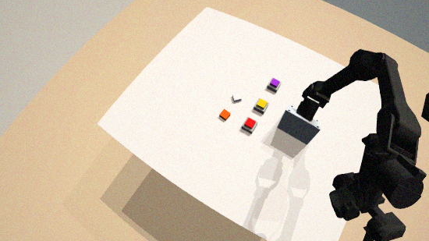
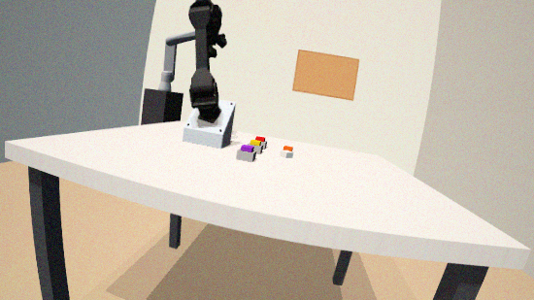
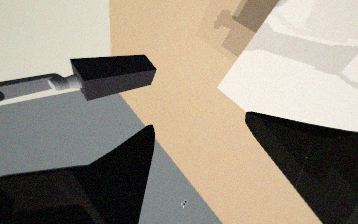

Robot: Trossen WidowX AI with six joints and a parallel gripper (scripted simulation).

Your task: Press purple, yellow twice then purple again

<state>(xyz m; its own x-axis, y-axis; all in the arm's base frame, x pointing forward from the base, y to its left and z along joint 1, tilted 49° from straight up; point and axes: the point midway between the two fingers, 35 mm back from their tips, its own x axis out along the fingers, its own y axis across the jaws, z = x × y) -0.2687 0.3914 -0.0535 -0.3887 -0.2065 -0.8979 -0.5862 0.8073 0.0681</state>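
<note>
The purple button, the yellow button and a red button stand in a row on grey bases near the middle of the white table. My gripper is open and empty. It points past a table corner toward the floor; a grey sloped box stands on the arm's side of the buttons, about a hand's width from the yellow and red ones. The wrist view shows both dark fingers spread, with floor and a table corner between them; no button shows there.
An orange block lies on the far side of the red button from the arm. A small white block sits just beyond the yellow button. A grey jointed arm on a dark box stands behind the table.
</note>
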